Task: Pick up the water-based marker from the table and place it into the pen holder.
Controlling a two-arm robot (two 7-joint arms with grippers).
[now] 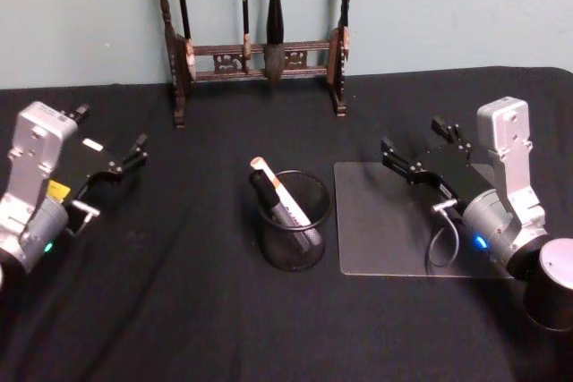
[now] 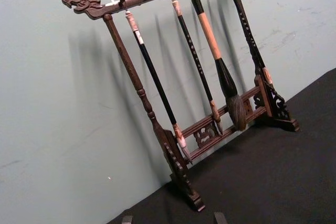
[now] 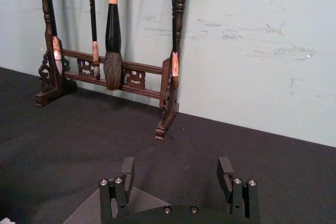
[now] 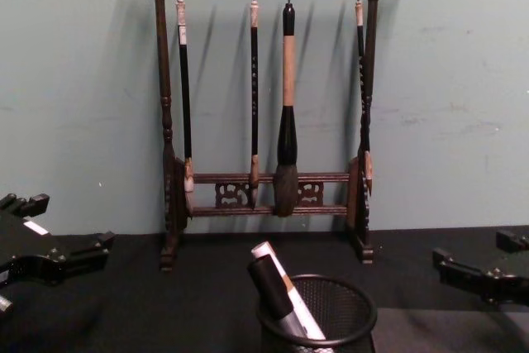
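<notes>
Two markers [image 1: 279,196] lean inside the pen holder [image 1: 295,221] at table centre, tips poking toward ten o'clock. Left gripper [image 1: 125,160] at nine o'clock, jaws apart, empty; right gripper [image 1: 421,154] at three o'clock, spread wide over the clear mat [image 1: 394,221]. Risk now: a careless arm sweep could tip that light mesh cup.

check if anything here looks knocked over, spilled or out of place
Nothing stands out. The white-and-black water-based marker leans inside the upright round black wire-mesh pen holder. The dark wooden brush rack stands straight by the wall. The left gripper and right gripper sit apart, empty.
</notes>
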